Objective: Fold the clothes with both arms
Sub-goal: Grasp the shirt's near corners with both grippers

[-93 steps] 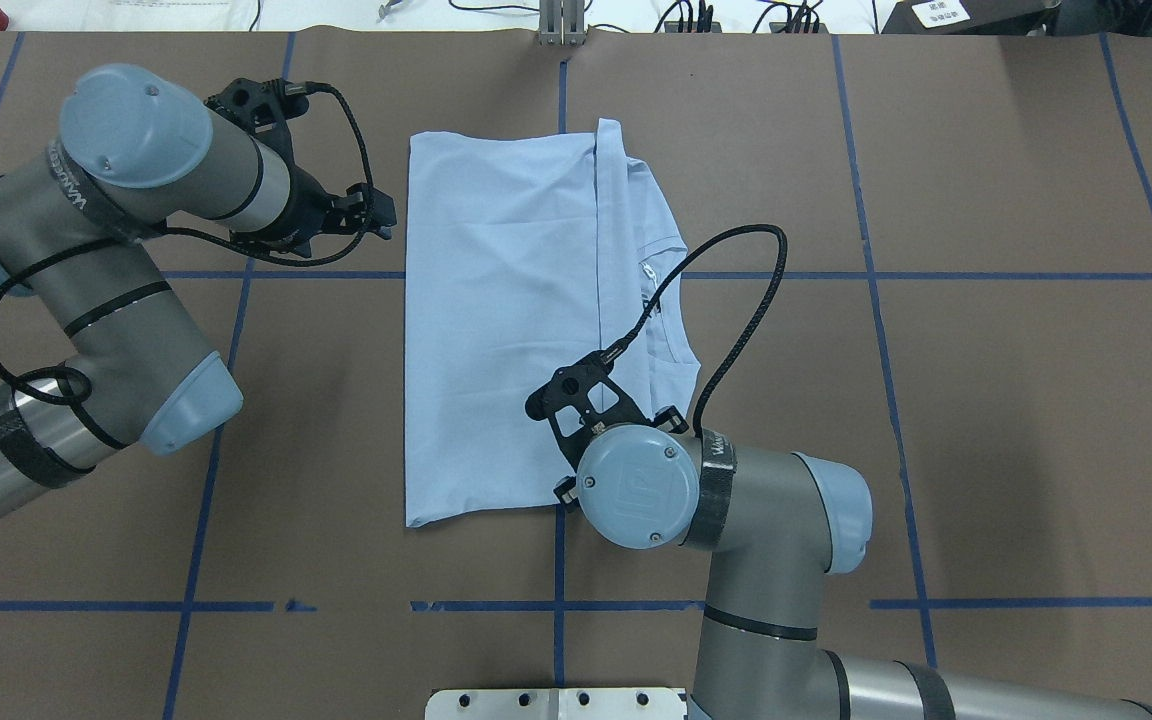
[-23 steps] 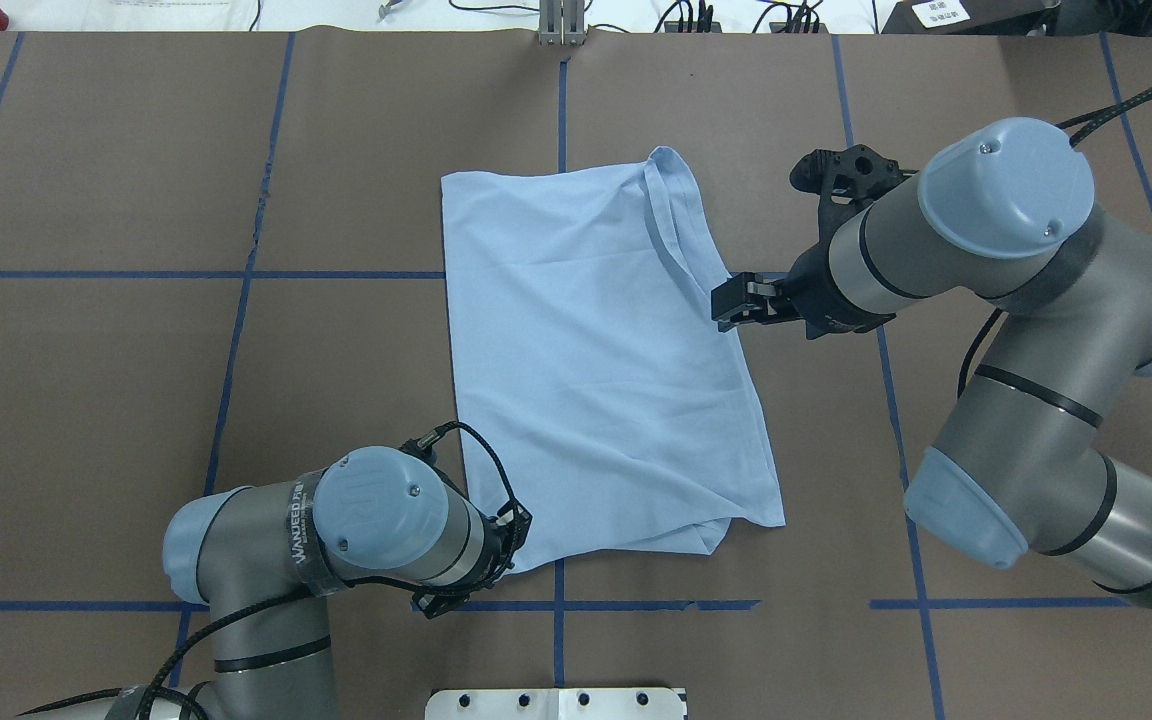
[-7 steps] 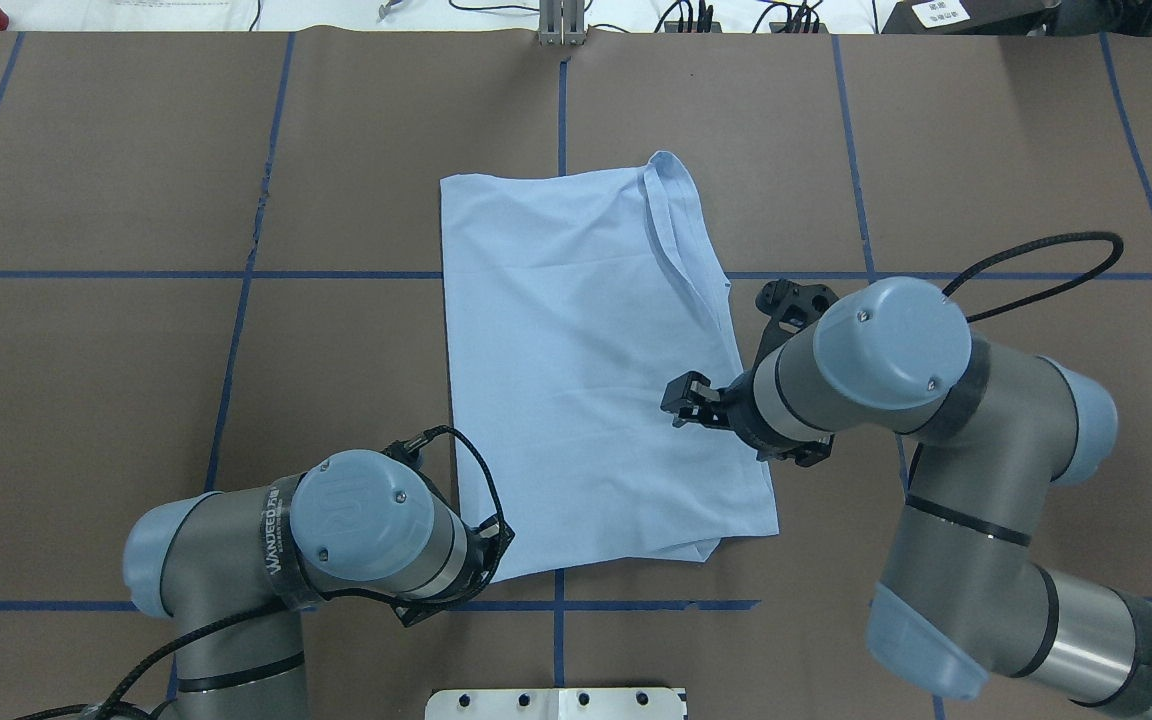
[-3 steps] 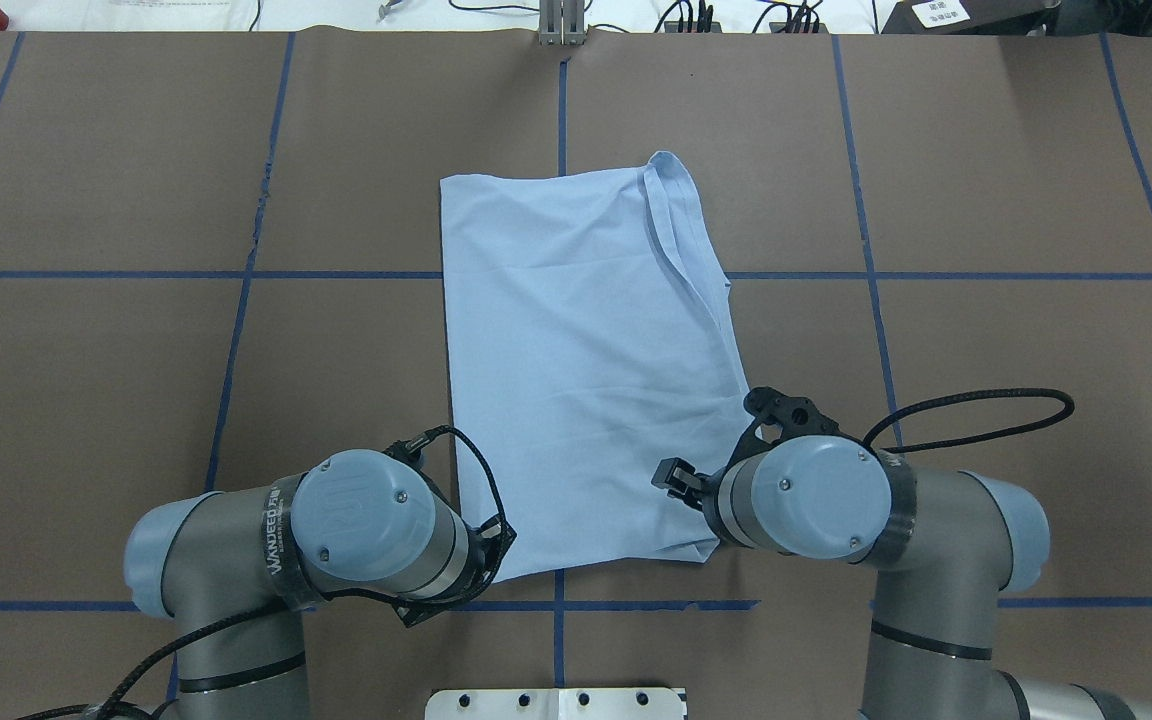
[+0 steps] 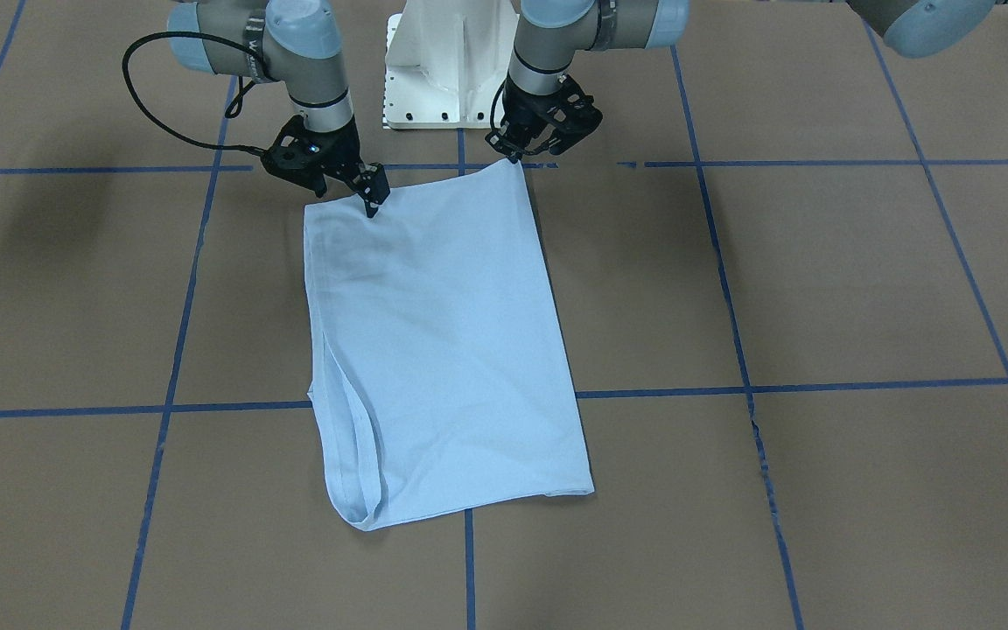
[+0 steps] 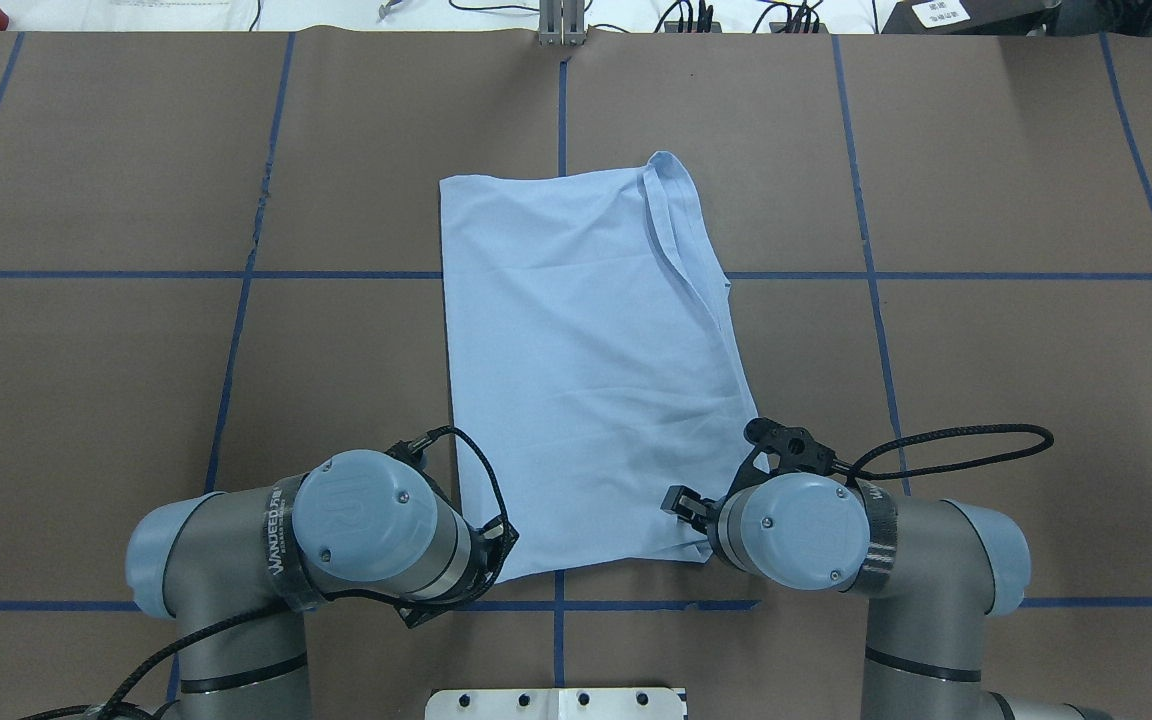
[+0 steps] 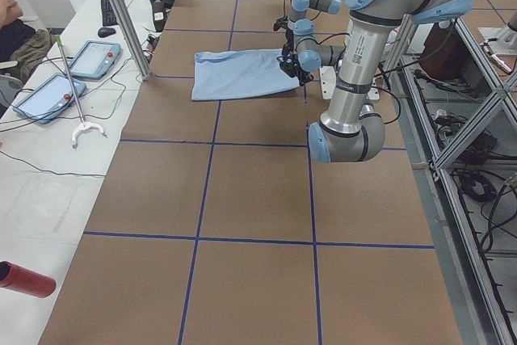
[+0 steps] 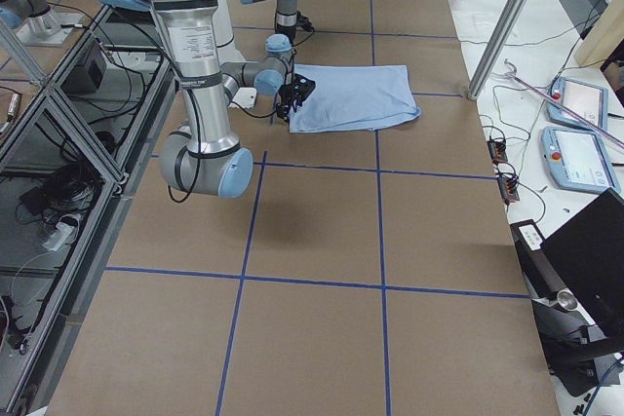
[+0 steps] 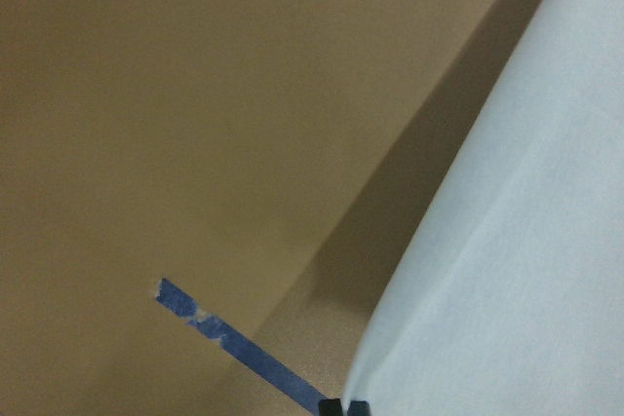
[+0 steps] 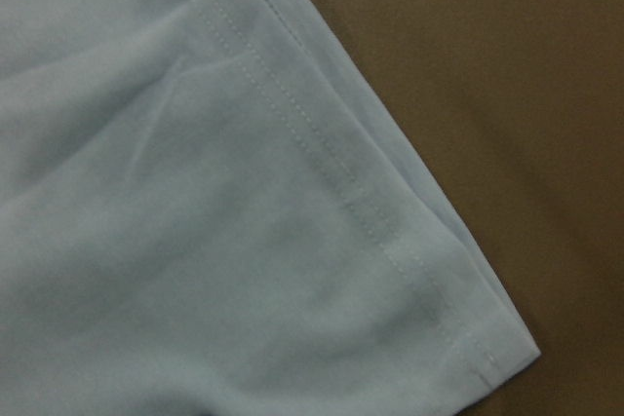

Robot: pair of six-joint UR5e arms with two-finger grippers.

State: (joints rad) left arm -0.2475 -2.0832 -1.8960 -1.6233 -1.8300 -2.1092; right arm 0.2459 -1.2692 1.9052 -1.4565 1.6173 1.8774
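A pale blue cloth T-shirt [image 6: 586,350] lies flat on the brown paper-covered table [image 6: 986,400]. It is folded into one long strip. Its long way runs straight away from both sets of fingers, toward the far side of the table. Its near short end sits right at the fingers.

The black left fingers [image 9: 333,407] are at one corner of that near end. They look pinched together on the shirt's edge. The cloth there sits a little up off the table, with a shadow under it. The black right fingers [image 5: 372,197] point down at the other near corner, touching it or just above it. They are wide open. The right wrist view shows that corner's stitched hem lying flat.

The grey metal left arm [image 6: 366,515] and the grey metal right arm [image 6: 796,530] are equally near, one at each corner. The next move is probably to lift both corners and carry them to the far short end. The right fingers need a good hold first, or the fold may go crooked.

Past the far end, well away from the fingers, is a wide stretch of smooth brown paper crossed by blue tape lines [image 6: 336,274].
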